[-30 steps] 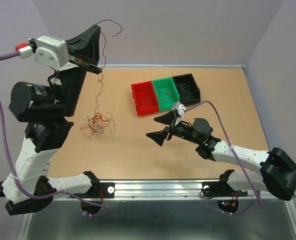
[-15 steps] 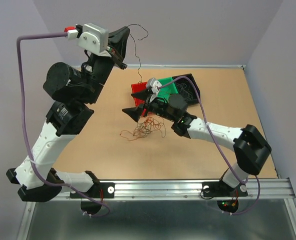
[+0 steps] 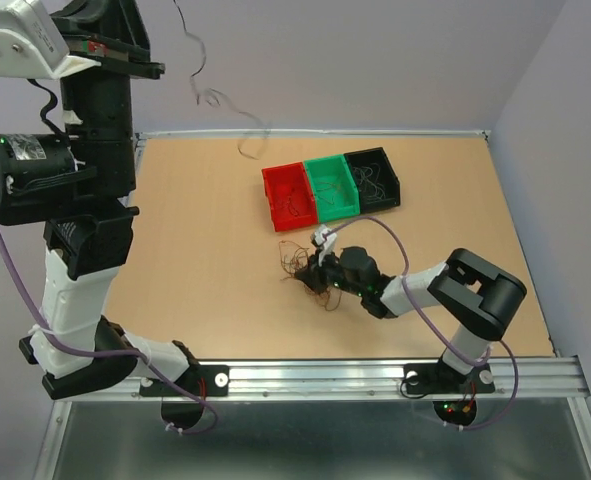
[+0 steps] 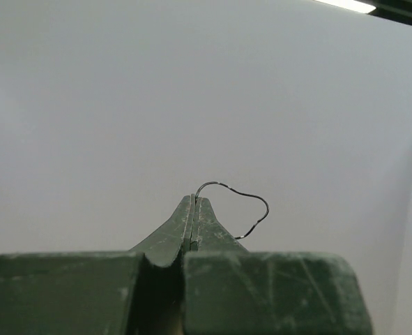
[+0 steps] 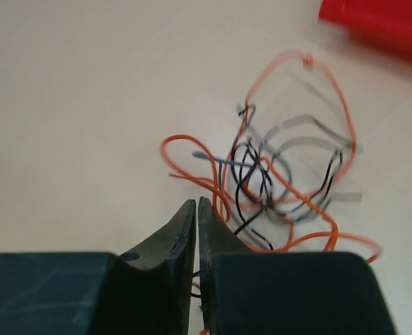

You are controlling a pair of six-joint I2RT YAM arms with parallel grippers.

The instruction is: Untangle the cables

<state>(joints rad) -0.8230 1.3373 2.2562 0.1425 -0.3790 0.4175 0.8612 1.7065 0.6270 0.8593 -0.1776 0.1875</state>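
Observation:
The cables lie as a small tangle of orange, brown and black curly wires on the table, below the red bin. My right gripper is down on the tangle. In the right wrist view, the right gripper is shut, with thin strands pinched low between its fingers and the rest of the cables spread just beyond. My left gripper is raised high at the far left, shut on one thin black wire. That black wire hangs curling in the air against the back wall.
A red bin, a green bin and a black bin stand in a row at the back middle, each with a few wires inside. The left arm towers over the table's left edge.
My left arm swung up and left, lifting the black wire away from the tangle. My right gripper dropped toward the near side onto the tangle and went from open to shut.

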